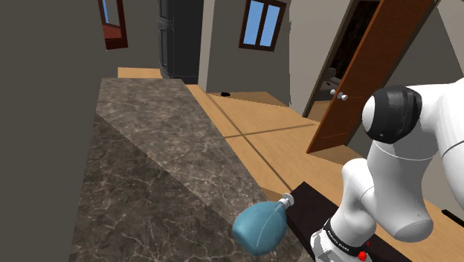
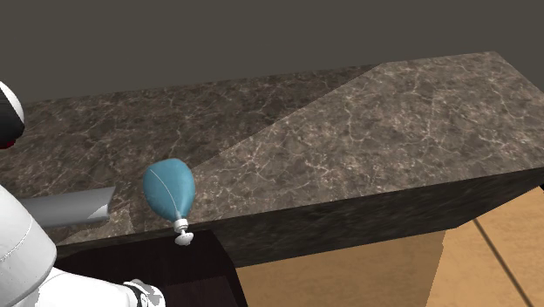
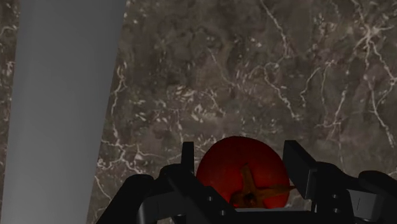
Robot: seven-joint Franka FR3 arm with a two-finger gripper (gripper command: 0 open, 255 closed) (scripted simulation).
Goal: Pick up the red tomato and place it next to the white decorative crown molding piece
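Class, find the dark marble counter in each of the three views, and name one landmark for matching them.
Shoulder view: the counter fills the left and centre.
Second exterior view: the counter spans the picture, front edge lower right.
Wrist view: the counter lies behind the tomato clasped in the tool.
Landmark: the blue bulb at its edge, in both exterior views.

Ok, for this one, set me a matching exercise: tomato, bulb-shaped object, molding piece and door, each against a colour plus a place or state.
1 tomato
2 bulb-shaped object
3 molding piece
4 door

A blue, at the counter's edge
B brown, standing open
C red, clasped between the fingers
D pale grey, lying on the counter

Pairs: 1-C, 2-A, 3-D, 4-B
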